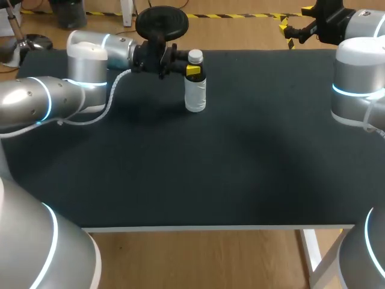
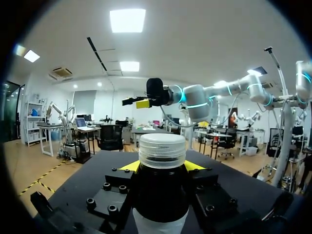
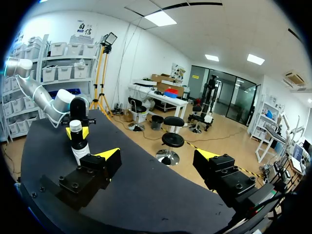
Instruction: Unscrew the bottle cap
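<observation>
One bottle (image 1: 195,90), upright on the black table (image 1: 240,174), white cap (image 1: 195,56) seated on its neck. Left gripper (image 1: 191,70) comes in level from the bottle's left. Its yellow tips clamp the neck from both sides, just under the cap. Right gripper (image 1: 287,33) sits well apart from the bottle, off to its right and past the table's far edge. Its fingers (image 3: 109,157) are spread wide with nothing between them.
</observation>
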### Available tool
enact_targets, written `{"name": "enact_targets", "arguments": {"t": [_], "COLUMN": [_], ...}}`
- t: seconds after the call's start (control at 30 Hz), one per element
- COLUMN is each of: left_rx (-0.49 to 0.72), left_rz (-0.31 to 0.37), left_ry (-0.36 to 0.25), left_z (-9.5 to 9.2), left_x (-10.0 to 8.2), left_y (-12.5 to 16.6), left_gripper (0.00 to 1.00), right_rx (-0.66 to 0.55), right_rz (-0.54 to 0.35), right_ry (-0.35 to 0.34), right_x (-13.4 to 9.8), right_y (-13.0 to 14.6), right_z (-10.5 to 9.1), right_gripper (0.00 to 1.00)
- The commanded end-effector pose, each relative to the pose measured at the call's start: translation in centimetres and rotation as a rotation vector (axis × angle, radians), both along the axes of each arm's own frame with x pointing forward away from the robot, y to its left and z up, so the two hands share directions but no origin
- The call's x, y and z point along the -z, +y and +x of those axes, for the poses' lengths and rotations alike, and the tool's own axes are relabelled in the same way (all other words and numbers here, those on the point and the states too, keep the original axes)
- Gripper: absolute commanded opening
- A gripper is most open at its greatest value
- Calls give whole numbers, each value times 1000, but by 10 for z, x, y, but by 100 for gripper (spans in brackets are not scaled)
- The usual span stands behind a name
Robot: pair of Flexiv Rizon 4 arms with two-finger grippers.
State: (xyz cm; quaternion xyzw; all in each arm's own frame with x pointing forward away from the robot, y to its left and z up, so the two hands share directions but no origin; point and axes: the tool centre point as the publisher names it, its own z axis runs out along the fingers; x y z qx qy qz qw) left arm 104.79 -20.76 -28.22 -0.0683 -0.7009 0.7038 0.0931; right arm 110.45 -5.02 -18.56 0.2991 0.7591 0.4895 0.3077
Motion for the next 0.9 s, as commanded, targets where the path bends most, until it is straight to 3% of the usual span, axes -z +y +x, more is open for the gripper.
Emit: {"name": "enact_targets", "arguments": {"t": [0.03, 0.9], "left_rx": [4, -37], "left_rz": [0, -14], "left_ry": [-11, -16], "left_z": [3, 3], "left_x": [-2, -4], "left_y": [4, 14], "left_gripper": [0, 0], "right_rx": [0, 0], "right_rz": [-1, -1], "right_ry": [2, 2], "right_x": [-1, -1], "right_y": [0, 0], "right_z": [0, 0], "right_gripper": [100, 100]}}
